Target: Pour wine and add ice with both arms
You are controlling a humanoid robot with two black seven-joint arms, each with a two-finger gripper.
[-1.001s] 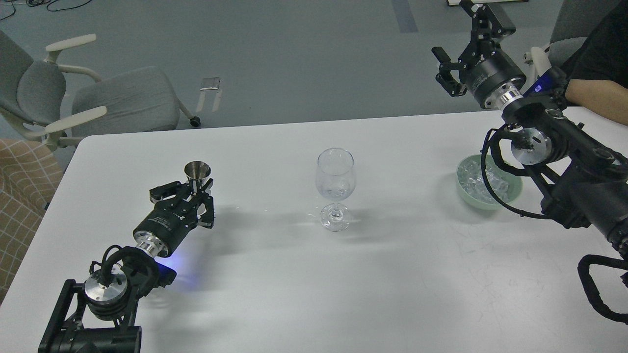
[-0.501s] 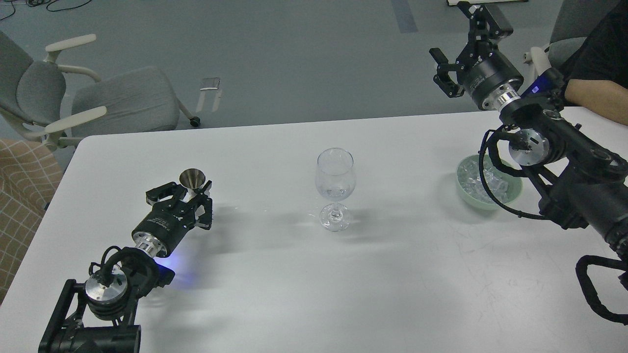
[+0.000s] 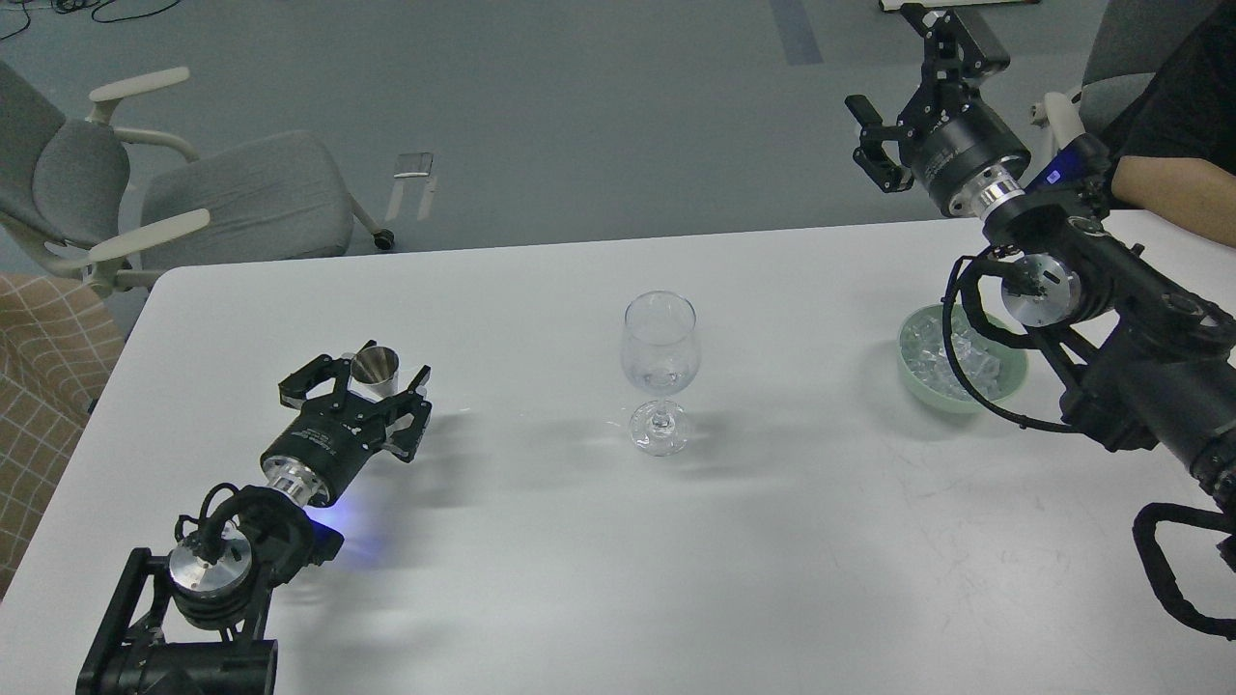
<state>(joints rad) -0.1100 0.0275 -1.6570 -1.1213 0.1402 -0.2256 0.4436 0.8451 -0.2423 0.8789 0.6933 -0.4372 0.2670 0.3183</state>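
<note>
A clear wine glass stands at the table's middle with a little clear wine at the bottom of its bowl. A small steel measuring cup stands upright on the table at the left. My left gripper is open, with its fingers spread on either side of the cup. The ice lies in a pale green bowl at the right, partly hidden by my right arm. My right gripper is open and empty, raised high beyond the table's far edge.
A person's bare arm rests at the table's far right corner. Grey office chairs stand behind the table's left side. The white table ends near the left arm's base.
My left gripper lowered the steel cup onto the table and spread its fingers off it. My right gripper held still.
</note>
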